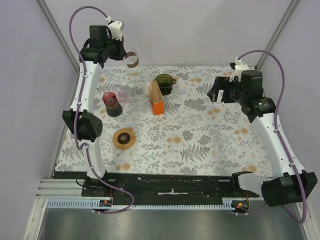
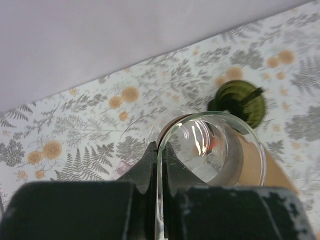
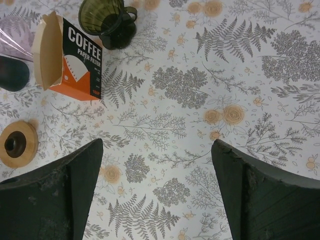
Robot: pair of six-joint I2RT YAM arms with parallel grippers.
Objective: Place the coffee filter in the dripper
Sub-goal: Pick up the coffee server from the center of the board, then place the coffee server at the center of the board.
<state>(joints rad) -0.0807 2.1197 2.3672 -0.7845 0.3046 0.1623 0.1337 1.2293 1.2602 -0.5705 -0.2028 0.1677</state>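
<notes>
The dark green dripper (image 1: 165, 82) stands at the back of the patterned table, empty as far as I can see, next to the orange coffee filter box (image 1: 157, 100) with tan filters (image 3: 47, 50) sticking out of its open top. My left gripper (image 1: 122, 53) is raised over the back left corner, shut on the rim of a clear glass carafe (image 1: 132, 58). In the left wrist view its fingers (image 2: 150, 165) pinch the glass wall (image 2: 215, 145), with the dripper (image 2: 241, 100) beyond. My right gripper (image 3: 157, 150) hangs open over bare cloth at the right.
A dark jar with a red lid (image 1: 112, 103) stands left of the box. A wooden ring (image 1: 124, 138) lies in front of it. Grey walls close in the back and sides. The right gripper (image 1: 216, 92) is apart from all objects.
</notes>
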